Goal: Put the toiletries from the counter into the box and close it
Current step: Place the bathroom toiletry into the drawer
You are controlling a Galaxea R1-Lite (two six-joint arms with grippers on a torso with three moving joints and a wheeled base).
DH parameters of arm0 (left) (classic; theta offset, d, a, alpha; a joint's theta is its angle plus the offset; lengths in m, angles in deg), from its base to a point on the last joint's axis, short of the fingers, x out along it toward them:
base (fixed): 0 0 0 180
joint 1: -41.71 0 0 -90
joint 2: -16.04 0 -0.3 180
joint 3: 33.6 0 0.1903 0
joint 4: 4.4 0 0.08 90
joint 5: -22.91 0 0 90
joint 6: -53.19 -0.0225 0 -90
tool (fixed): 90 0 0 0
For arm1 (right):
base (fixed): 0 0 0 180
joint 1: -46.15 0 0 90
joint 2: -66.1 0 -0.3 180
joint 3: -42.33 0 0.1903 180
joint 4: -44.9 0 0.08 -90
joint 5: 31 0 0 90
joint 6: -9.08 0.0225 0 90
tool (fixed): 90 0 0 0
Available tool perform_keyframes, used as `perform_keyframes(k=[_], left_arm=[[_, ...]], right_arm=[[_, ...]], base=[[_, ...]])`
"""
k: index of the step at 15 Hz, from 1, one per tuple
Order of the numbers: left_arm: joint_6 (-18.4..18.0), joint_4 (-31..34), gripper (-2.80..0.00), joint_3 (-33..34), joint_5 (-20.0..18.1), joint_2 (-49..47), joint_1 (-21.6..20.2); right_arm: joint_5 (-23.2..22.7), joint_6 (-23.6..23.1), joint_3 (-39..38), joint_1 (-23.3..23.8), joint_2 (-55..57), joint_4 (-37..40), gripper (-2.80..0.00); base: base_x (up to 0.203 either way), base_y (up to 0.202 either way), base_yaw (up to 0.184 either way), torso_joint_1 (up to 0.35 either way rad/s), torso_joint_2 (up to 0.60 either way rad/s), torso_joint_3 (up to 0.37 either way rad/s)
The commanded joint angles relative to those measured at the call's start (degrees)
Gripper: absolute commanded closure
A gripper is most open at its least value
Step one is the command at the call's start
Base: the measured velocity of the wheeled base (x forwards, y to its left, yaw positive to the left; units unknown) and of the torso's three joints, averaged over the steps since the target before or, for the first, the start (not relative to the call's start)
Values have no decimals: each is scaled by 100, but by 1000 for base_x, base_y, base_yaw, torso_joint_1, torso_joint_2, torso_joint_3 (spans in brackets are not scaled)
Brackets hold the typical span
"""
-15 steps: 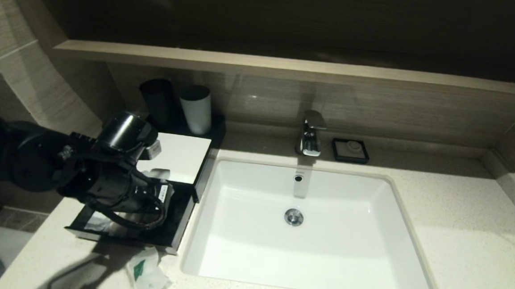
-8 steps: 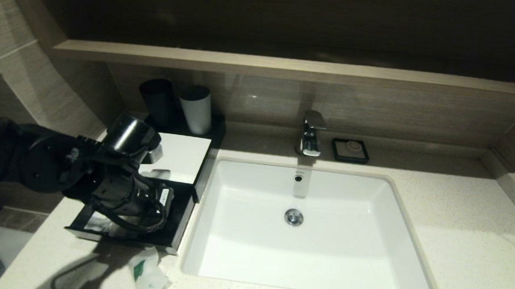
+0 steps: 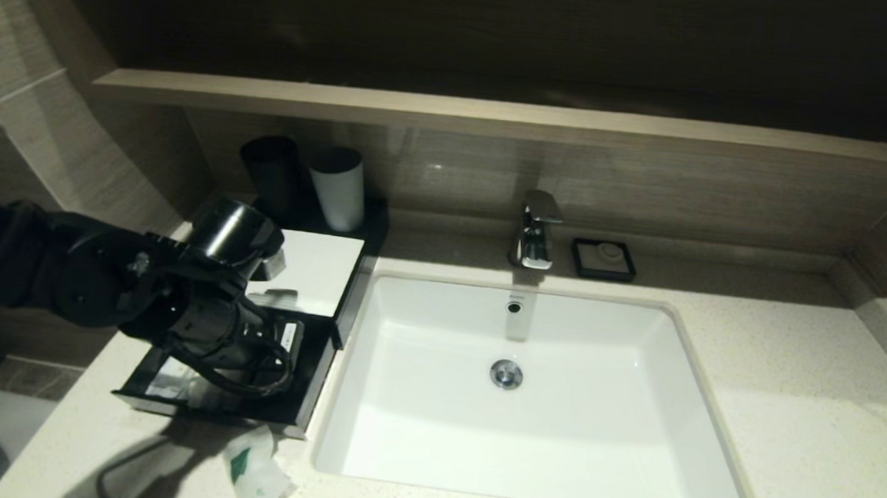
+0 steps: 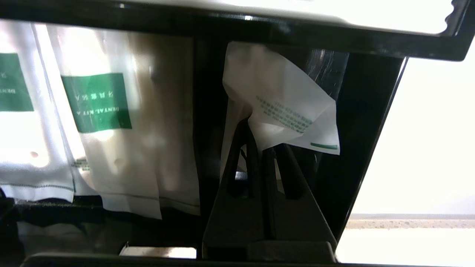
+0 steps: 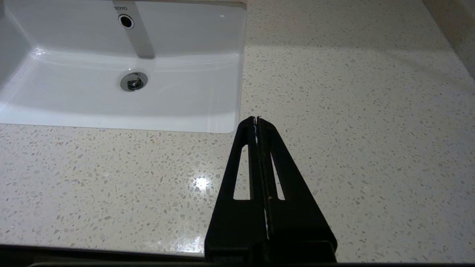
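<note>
White plastic toiletry sachet (image 4: 282, 107) held pinched in left pincer (image 4: 259, 148), inside black open box (image 3: 310, 395), bench's left edge.

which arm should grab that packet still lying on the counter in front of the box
Left. The left gripper, shut on a sachet, is at the box beside that packet; the right gripper hangs beyond the sink.

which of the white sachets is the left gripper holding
The crumpled sachet with small green print, pinched by the left gripper in the box's narrow compartment; the dental kit sachets lie flat alongside.
</note>
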Motion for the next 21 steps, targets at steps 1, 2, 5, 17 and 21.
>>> perform_keyframes(k=[1,2,5,17,21], left_arm=[[10,30,0,-92,1,-101,-1],[2,30,0,-103,1,-123,-9],[1,30,0,-94,1,-150,-1],[-16,548,0,-226,6,25,-3],[-10,837,0,-486,1,-71,-10]], right_arm=[[0,-1,-1,-1,3,0,0],[0,-1,-1,-1,3,0,0],[0,-1,-1,-1,3,0,0],[0,-1,-1,-7,3,0,0],[0,-1,-1,-1,3,0,0]], base=[[0,0,0,0,0,0],[0,0,0,0,0,0],[0,0,0,0,0,0],[0,0,0,0,0,0],[0,0,0,0,0,0]])
